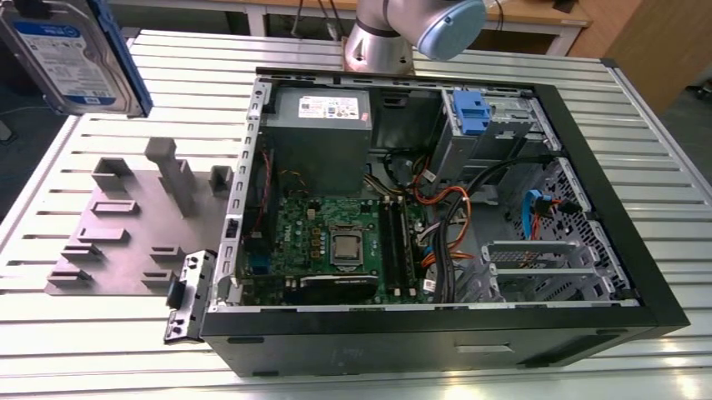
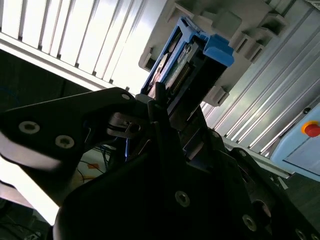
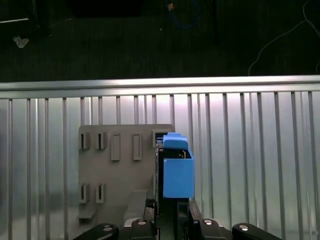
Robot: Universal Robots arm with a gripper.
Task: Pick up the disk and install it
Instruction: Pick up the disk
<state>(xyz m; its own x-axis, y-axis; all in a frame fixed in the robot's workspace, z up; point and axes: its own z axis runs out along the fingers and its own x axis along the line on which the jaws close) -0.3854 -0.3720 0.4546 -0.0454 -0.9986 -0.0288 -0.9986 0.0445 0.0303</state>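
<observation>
Roughly midway: the disk (image 1: 69,52) hung in the air, clear of the worktop (image 1: 112,342), above its corner at the exterior view's far left, so the pick-up read as done and the install as not yet done. In the second wrist view the gripper (image 2: 172,107) was clenched on the disk, black fingers pressed against its flat sides with the blue end pointing away from the wrist. In the first wrist view the disk showed edge-on over one edge of the grey fixture plate (image 3: 120,175), not touching it. The plate lay flat near the worktop's edge at the exterior view's left, beside the computer case (image 1: 656,292), its slots and posts holding nothing. The case sat open near the middle of the worktop, well apart from the disk. Inside it, the drive cage (image 1: 489,125) stood by the case's far wall, next to the power supply (image 1: 317,142); I could not tell which bay was meant for the disk. Materials: the disk was a flat silver-metal slab with a white-and-blue label, blue plastic rails and a blocky blue front edge. The worktop was ribbed pale aluminium, shiny between the slats. The plate was matte grey with short square uprights. The case was black outside and bare perforated sheet metal inside, with a green motherboard (image 1: 333,242) and loose orange and black cables (image 1: 445,208).
</observation>
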